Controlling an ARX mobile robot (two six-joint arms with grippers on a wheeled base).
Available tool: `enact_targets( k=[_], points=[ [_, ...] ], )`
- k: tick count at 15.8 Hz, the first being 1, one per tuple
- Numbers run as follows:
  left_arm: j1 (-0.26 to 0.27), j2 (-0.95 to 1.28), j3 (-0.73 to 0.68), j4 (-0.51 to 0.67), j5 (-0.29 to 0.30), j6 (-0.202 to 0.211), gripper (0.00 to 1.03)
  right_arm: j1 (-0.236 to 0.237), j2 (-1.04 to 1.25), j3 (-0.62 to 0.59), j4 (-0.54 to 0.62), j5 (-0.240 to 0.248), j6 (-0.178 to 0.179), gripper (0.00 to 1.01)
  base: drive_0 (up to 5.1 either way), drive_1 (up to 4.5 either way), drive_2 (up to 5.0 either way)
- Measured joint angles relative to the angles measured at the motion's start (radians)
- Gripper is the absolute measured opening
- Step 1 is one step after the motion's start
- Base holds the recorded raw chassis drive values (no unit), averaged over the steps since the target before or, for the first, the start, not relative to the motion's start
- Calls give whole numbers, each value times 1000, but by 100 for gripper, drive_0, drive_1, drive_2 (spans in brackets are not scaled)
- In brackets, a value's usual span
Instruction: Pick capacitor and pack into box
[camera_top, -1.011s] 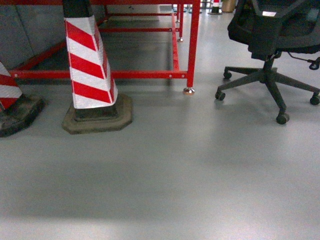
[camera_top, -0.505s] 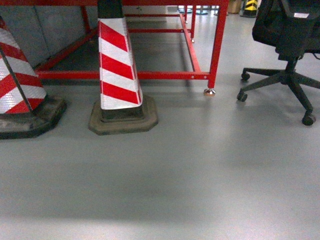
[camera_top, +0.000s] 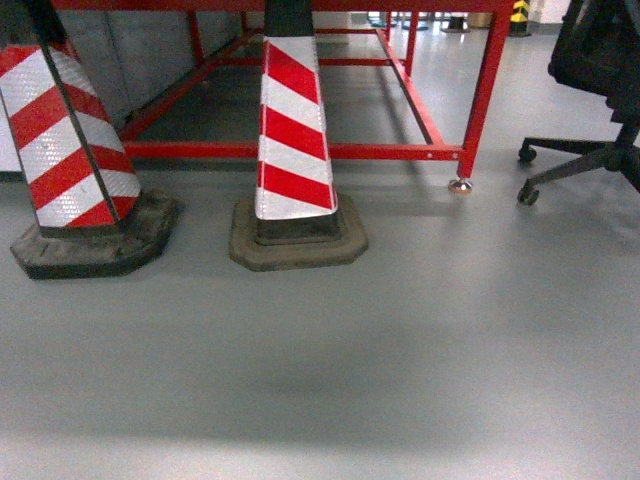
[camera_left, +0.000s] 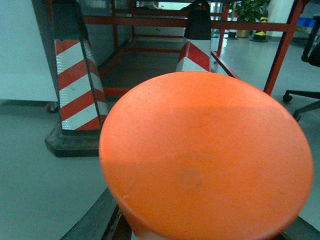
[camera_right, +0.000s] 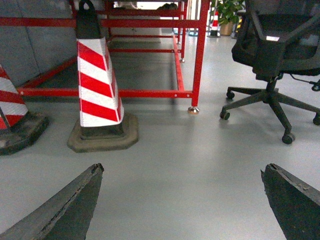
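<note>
right gripper (camera_right: 182, 200): dark wedge fingers spread wide, nothing between | left gripper: holds a matte orange round disc (camera_left: 205, 160), likely the capacitor, that fills its wrist view | box: not in view | scene: smooth grey floor (camera_top: 400, 350); striped cones (camera_top: 293, 140) on octagonal rubber bases; red tubular frame (camera_top: 480, 90) behind; black swivel chair (camera_right: 272, 45) far right

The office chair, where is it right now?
The office chair sits at the far right edge of the head view, on the grey floor just right of the red frame. The right wrist view shows it partly at upper right.
</note>
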Motion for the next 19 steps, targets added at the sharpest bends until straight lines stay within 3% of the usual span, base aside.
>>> enact_targets(
  k=[6,19],
  points=[
    [0,0,0,0,0,0,44,0,0,0,0,1,0,98,0,0,0],
    [0,0,0,0,1,0,44,0,0,0,0,1,0,98,-4,424,-432]
  ],
)
